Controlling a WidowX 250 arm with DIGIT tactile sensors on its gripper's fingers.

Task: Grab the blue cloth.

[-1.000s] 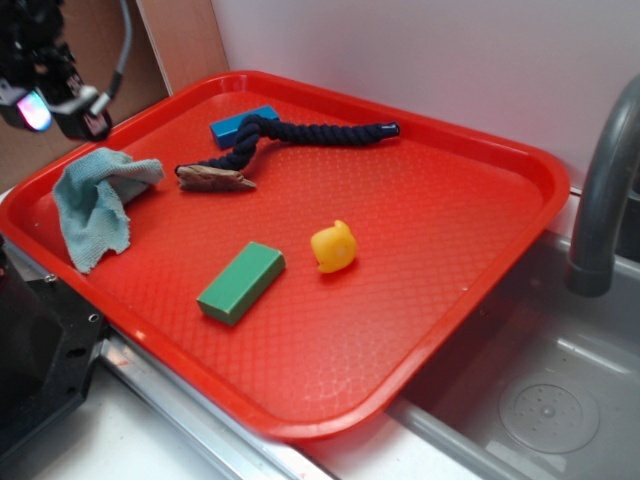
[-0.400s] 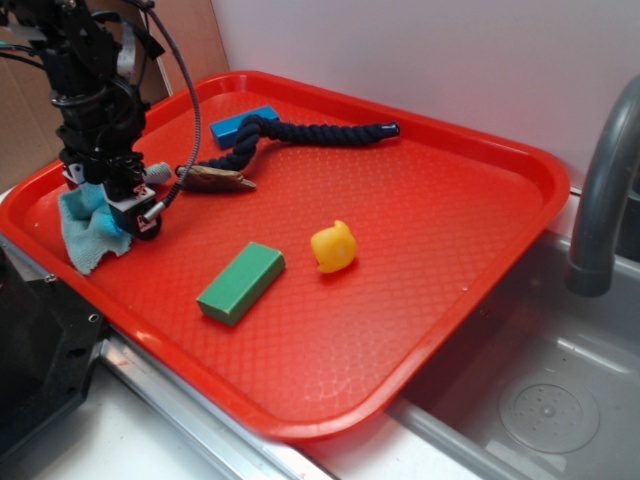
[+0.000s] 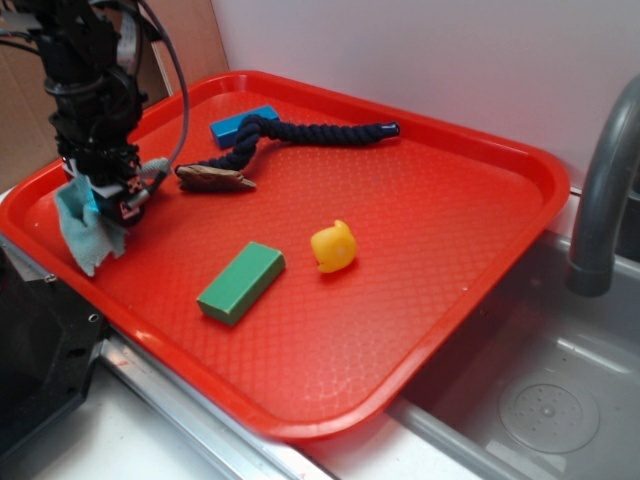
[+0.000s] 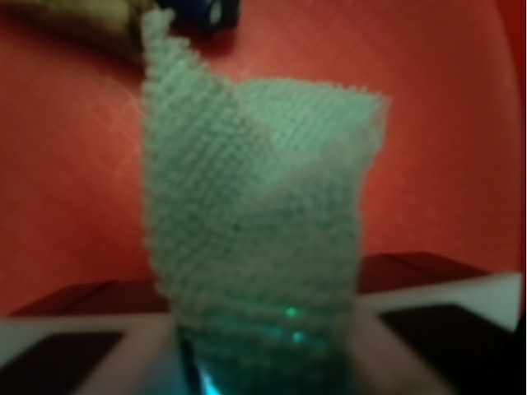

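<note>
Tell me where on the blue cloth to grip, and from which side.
Grip the raised bunched fold at the top of the blue cloth, coming straight down from above. The gripper sits there now; the flat trailing end offers nothing to pinch.

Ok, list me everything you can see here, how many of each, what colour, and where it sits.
tray: one, red, beside the sink
blue cloth: one, pale blue-teal, left edge of the tray, bunched up in the tool; fills the wrist view
rope: one, dark navy, far side of the tray
blue block: one, bright blue, far left, partly under the rope
brown piece: one, brown, at the rope's near end
green block: one, green, near middle of the tray
duck: one, yellow, tray centre
tap: one, grey, right edge
sink: one, grey, lower right
tool: one, black, closed on the cloth
</note>
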